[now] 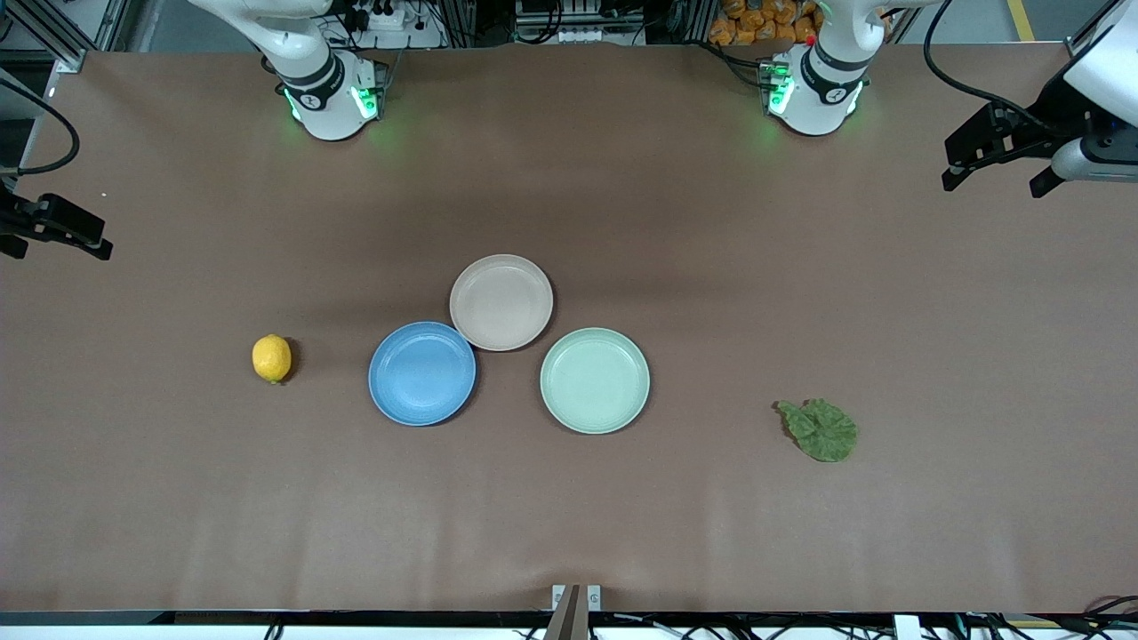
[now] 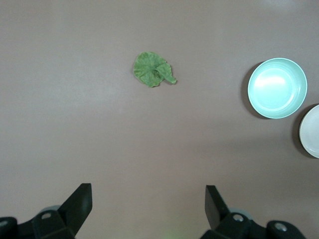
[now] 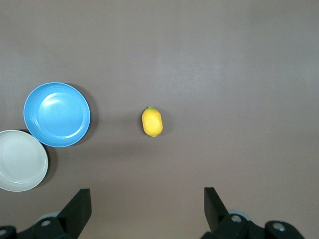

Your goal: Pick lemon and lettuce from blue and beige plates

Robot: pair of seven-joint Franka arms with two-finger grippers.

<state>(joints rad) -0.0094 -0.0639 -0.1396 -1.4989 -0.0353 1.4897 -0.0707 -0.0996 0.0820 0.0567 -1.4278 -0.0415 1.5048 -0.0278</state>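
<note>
Counter point(image 1: 569, 533): brown, carries three plates, a fruit and a leaf.
Blue plate point(image 1: 422, 373): mid-counter, empty, touching the beige plate point(image 1: 501, 302), which lies farther from the front camera.
Mint-green plate point(image 1: 595, 380): just beside both.
Lettuce point(image 1: 820, 429): flat on the counter, toward the left arm's end.
Lemon point(image 1: 271, 358): on the counter, toward the right arm's end.
Left end effector point(image 2: 148, 204): fingers wide, empty, raised over the counter's left-arm end.
Right end effector point(image 3: 147, 204): fingers wide, empty, over the right-arm end.

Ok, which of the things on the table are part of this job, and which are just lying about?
Part of the job:
lemon, on the table
lettuce, on the table
blue plate, empty
beige plate, empty

Lying about:
green plate, empty
</note>
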